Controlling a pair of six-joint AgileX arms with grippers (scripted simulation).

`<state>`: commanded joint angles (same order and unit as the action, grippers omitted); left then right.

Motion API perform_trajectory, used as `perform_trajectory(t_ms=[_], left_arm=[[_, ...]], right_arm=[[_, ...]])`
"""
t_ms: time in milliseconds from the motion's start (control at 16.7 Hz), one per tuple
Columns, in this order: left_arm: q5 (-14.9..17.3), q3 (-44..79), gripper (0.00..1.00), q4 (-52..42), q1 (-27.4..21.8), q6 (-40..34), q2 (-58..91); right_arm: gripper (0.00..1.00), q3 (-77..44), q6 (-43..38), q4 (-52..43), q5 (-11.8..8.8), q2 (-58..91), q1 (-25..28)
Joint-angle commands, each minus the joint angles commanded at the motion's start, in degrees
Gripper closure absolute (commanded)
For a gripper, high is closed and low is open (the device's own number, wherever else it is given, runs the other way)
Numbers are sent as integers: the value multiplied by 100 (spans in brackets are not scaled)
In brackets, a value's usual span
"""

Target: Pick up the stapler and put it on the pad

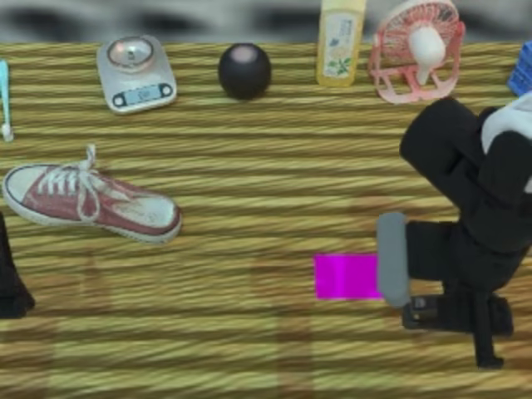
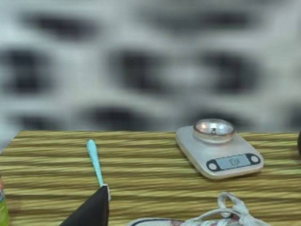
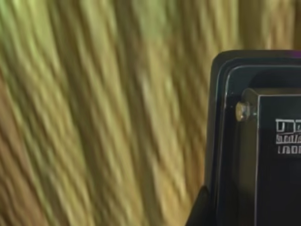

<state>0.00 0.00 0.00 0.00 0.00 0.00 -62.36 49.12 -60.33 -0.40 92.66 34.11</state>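
Nearest the overhead camera, my right arm bulks over the table's (image 1: 249, 332) right side, its right gripper (image 1: 409, 256) reaching leftward with the stapler (image 1: 392, 259) at its tip. The claw looks clamped on the stapler, which shows as a dark shape low between the fingers, just right of the pad (image 1: 345, 277); whether it touches the table or hangs above it I cannot tell. The left gripper (image 1: 10, 287) sits parked at the table's left edge, well apart from the work. The left wrist view shows only bystanders: a kitchen scale (image 2: 220, 149) and a pale blue stick (image 2: 94, 160), neither near the pad. The right wrist view is filled by the stapler's black end with blurred wood grain behind it, so the hold seems close to one end. I judge the placing step is in hand: shift a little further left so the whole stapler sits over magenta, lower it level, and release only once it rests flat.
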Motion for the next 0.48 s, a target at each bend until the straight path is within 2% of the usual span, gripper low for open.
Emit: perform_trajectory(t_ms=[180,480], left_arm=[[0,0,0,0,0,0,0],[0,0,0,0,0,0,0]], right_arm=[[100,-591,225,-120,-60,451,-32],[100,-2245,702,-358,-204,1442,-161]])
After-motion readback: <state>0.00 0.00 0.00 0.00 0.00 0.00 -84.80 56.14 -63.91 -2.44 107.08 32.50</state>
